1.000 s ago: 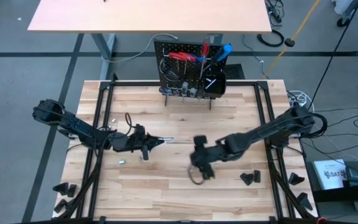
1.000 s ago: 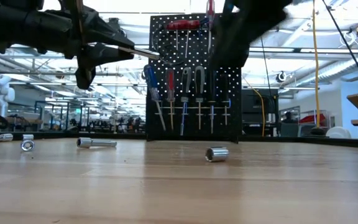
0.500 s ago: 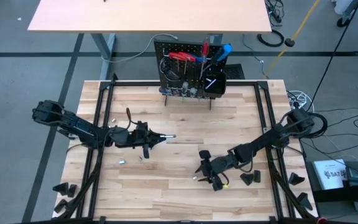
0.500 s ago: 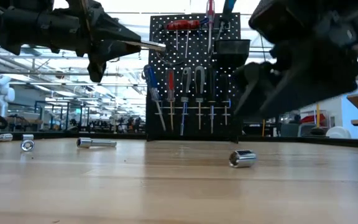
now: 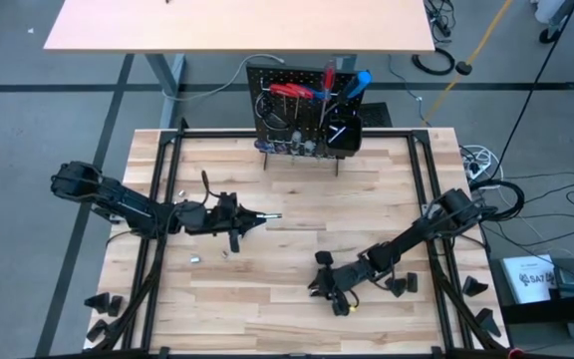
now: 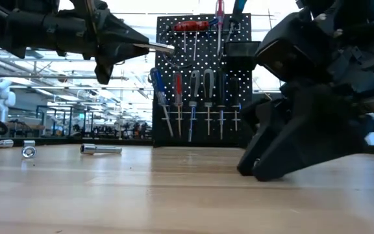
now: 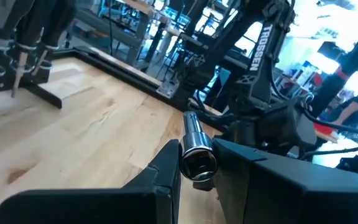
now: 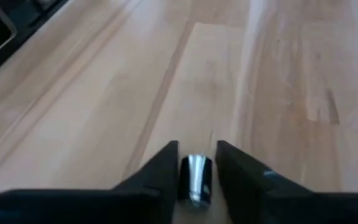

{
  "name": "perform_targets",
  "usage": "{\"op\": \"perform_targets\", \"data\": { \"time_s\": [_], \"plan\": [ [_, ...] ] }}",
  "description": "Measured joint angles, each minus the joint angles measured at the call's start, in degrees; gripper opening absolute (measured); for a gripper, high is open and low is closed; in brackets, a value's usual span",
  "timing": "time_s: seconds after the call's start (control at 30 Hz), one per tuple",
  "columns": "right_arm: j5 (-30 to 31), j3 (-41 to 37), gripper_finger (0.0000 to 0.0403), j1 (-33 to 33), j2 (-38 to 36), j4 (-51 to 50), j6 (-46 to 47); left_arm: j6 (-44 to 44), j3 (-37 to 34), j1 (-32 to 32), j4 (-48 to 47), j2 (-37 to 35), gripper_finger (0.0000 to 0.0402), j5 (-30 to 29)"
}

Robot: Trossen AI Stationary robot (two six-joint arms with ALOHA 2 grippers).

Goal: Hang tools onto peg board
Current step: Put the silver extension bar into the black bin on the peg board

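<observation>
Small silver socket (image 8: 197, 179) sits on the worktop (image 5: 297, 254) near-right, right pincer (image 8: 196, 163) down w/ fingers clamped on it. Left pincer (image 7: 197, 167) grips a silver bit (image 7: 196, 152) mid-air. Peg board (image 5: 305, 112) is far center. Pickup step imo; next right pincer opens on the spot, left sets its bit down.

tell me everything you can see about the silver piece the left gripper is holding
The silver socket extension is a short, shiny round metal bar with a hollow end facing the wrist camera. The left gripper has its jaws shut on that end, so the bar sticks out forward, roughly level, high above the wooden table. In the low view it points toward the peg board. Nothing else touches it.
</observation>
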Motion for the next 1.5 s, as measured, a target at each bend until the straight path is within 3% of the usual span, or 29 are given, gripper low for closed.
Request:
{"op": "perform_targets", "data": {
  "time_s": [0.1,0.23,0.4,0.5,0.57,0.87,1.1,1.27,1.5],
  "plan": [
    [0.88,0.01,0.0047,0.00,0.39,0.00,0.97,3.37,1.09,0.00,-0.30,0.02,0.0067,1.28],
    [1.17,-0.03,0.0048,0.00,0.44,0.09,2.28,9.80,6.65,0.36,-4.38,0.02,0.0067,1.64],
    [1.50,-0.07,0.0048,0.00,0.44,0.11,2.58,17.99,22.81,3.67,-29.04,0.58,0.0067,-1.82],
    [1.52,-0.12,0.0048,-0.01,0.44,0.20,2.54,25.13,31.51,6.25,-33.59,1.90,0.0067,-4.42],
    [1.51,-0.17,0.0048,-0.02,0.44,0.28,2.49,29.92,37.07,8.49,-33.64,3.55,0.0067,-2.75],
    [1.46,-0.25,0.0048,-0.11,0.44,0.42,2.19,35.48,62.97,20.82,-48.99,19.06,0.0067,5.74],
    [1.45,-0.25,0.0048,-0.13,0.44,0.42,1.24,38.82,77.55,25.77,-56.64,31.87,0.0067,6.19],
    [1.43,-0.25,0.0048,-0.15,0.44,0.36,0.48,39.31,85.41,26.84,-64.33,37.29,0.0067,5.82],
    [1.45,-0.25,0.0052,-0.15,0.44,0.15,0.15,38.64,86.46,26.45,-66.05,38.55,0.0067,6.16]
  ]
}}
